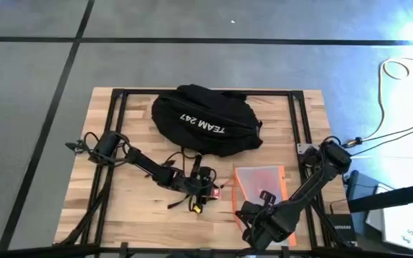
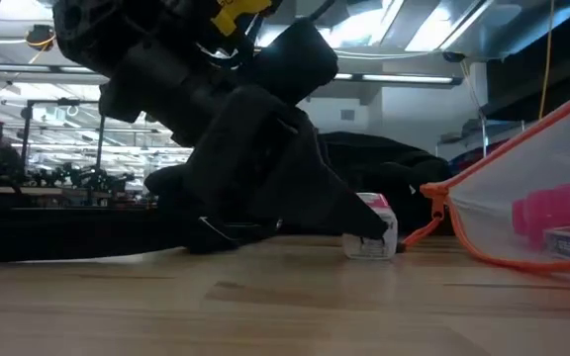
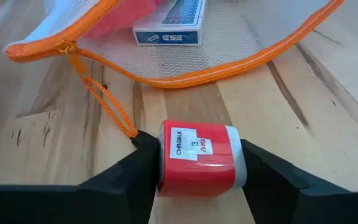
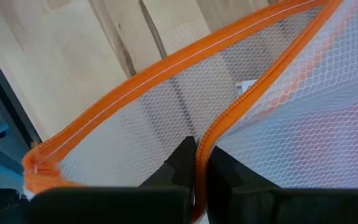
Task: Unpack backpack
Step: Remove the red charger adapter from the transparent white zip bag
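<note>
From above, the backpack [image 1: 205, 120] sits at the desk's far edge, middle. My left end effector [image 1: 208, 192] works around the middle of the desk, just in front of the backpack. Its wrist camera shows it clamping a red charger block [image 3: 197, 158], likely unpacked. My right end effector [image 4: 196, 168] pinches the mesh pouch [image 4: 303, 112] rim, steadying it

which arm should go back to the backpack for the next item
Probably the left. Its gripper only grips a small red charger block at table level, beside the backpack. The right gripper is clamped on the orange mesh pouch, farther away.
</note>
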Action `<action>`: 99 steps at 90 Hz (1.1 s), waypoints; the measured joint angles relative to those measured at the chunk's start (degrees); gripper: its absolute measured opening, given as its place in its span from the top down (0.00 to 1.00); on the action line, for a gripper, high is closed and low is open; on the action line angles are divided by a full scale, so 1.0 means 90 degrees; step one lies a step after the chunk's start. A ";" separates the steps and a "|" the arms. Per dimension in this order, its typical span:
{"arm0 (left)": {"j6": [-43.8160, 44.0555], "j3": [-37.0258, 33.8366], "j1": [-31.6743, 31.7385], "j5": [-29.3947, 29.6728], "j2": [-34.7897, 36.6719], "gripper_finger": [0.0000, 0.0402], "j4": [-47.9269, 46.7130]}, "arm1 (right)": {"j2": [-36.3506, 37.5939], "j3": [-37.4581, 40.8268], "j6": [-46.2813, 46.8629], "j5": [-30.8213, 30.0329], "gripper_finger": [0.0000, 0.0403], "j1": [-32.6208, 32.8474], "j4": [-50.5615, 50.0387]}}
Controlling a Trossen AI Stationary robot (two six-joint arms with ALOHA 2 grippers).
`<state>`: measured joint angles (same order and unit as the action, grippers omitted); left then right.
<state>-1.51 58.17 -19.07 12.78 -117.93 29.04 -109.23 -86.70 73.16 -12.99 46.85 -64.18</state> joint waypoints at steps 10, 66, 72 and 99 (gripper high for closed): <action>0.0020 0.0000 -0.0007 0.0000 0.0000 0.54 0.0021 | 0.0000 0.0000 -0.0002 0.0000 1.00 0.0000 0.0000; 0.0339 -0.0007 -0.0147 -0.0010 0.0214 0.55 -0.0006 | 0.0000 0.0000 0.0000 -0.0005 1.00 0.0000 0.0002; 0.0339 -0.0010 -0.0190 -0.0014 0.0291 0.55 -0.0061 | 0.0000 0.0000 -0.0002 -0.0005 1.00 0.0000 0.0003; 0.0447 -0.0007 -0.0359 0.0003 0.1516 0.55 -0.2486 | 0.0000 0.0000 -0.0002 -0.0061 1.00 0.0000 0.0051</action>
<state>2.51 58.11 -22.31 12.80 -104.28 6.66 -109.23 -86.70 73.14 -13.55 46.85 -63.72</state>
